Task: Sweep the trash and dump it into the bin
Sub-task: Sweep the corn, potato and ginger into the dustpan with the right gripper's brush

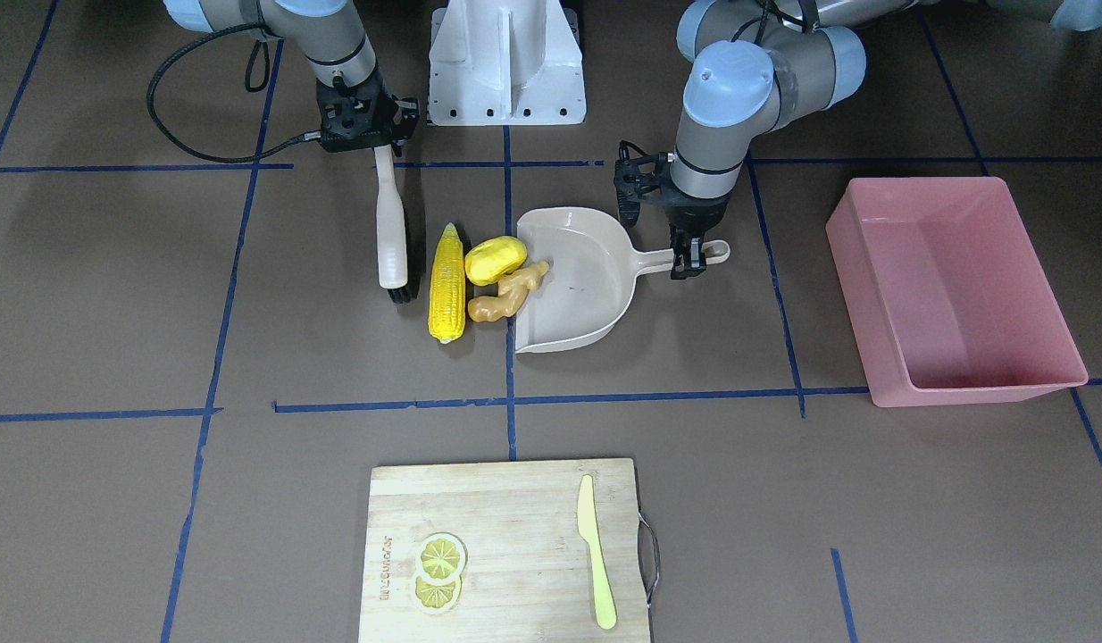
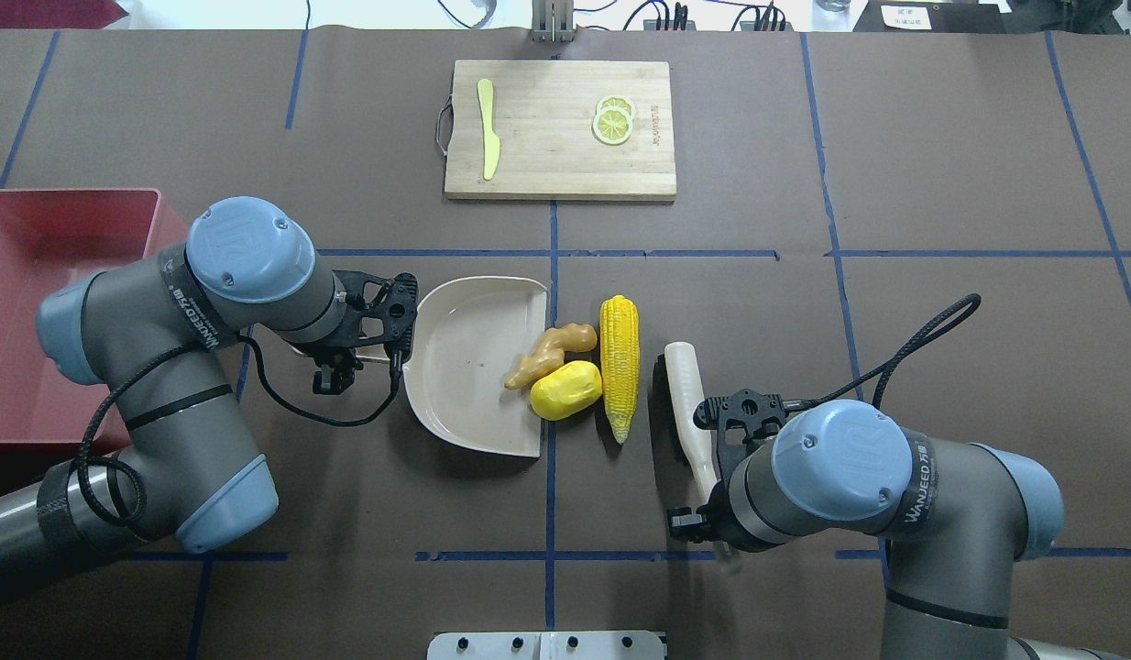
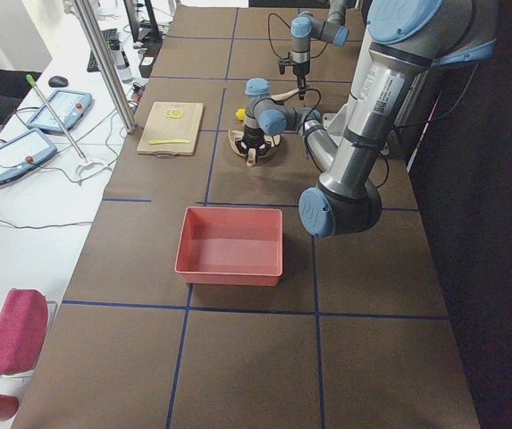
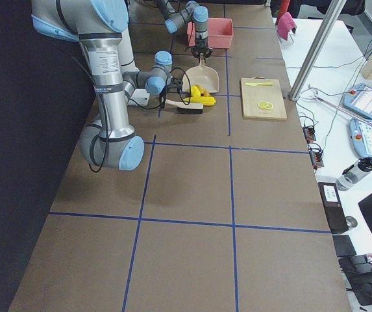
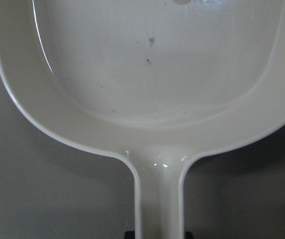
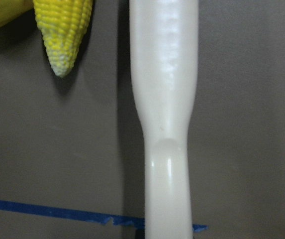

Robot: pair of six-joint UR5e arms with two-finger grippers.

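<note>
The yellow corn cob [image 1: 446, 284], the yellow potato-like lump [image 1: 495, 259] and the tan ginger root [image 1: 508, 295] lie together at the open mouth of the beige dustpan [image 1: 578, 286]. The ginger's end rests on the pan's lip. My left gripper [image 1: 691, 259] is shut on the dustpan handle [image 5: 159, 199]. My right gripper [image 1: 383, 147] is shut on the handle of a beige brush [image 1: 391, 237], whose dark bristles stand beside the corn, on its side away from the pan. The pink bin [image 1: 948, 286] stands empty beyond the dustpan handle on my left side.
A wooden cutting board [image 1: 506, 549] lies at the far side of the table with two lemon slices [image 1: 439, 572] and a pale yellow-green knife [image 1: 596, 554] on it. The white robot base [image 1: 506, 62] is behind the brush and pan.
</note>
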